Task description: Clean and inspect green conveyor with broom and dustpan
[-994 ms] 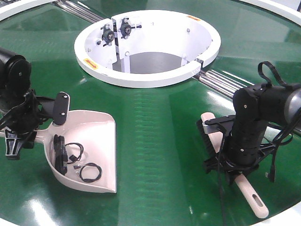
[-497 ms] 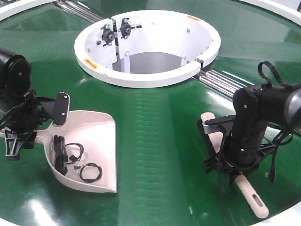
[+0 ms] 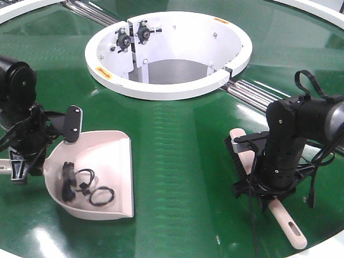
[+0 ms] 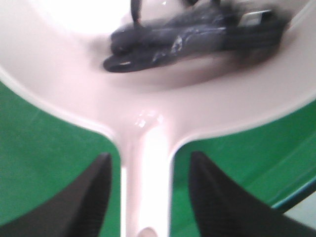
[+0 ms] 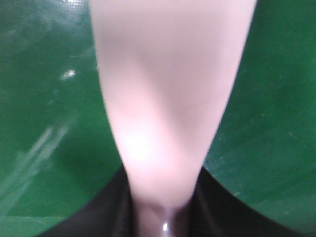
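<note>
The green conveyor [image 3: 177,140] fills the front view, with its white central hub [image 3: 161,88]. The pale dustpan [image 3: 110,161] lies on the belt at the left and holds black cable scraps [image 3: 80,183]. My left gripper [image 3: 20,164] stands over the dustpan's handle. In the left wrist view the handle [image 4: 145,187] runs between my fingers [image 4: 98,197] with green showing on both sides, so the gripper [image 4: 148,197] is open. My right gripper [image 3: 269,193] is shut on the broom [image 3: 239,145], whose slotted end [image 3: 290,228] sticks out toward the front. The broom fills the right wrist view [image 5: 168,98].
Steel roller seams [image 3: 258,91] run from the hub toward the right arm, and more lie at the far left [image 3: 91,12]. The white outer rim [image 3: 333,244] passes the front right corner. A black cable [image 3: 312,199] hangs beside the right arm.
The dustpan has shifted and settled lower on the belt, its rear turning toward the front. The left gripper has moved slightly and its fingers stand off the handle. The right arm and broom have not moved.
</note>
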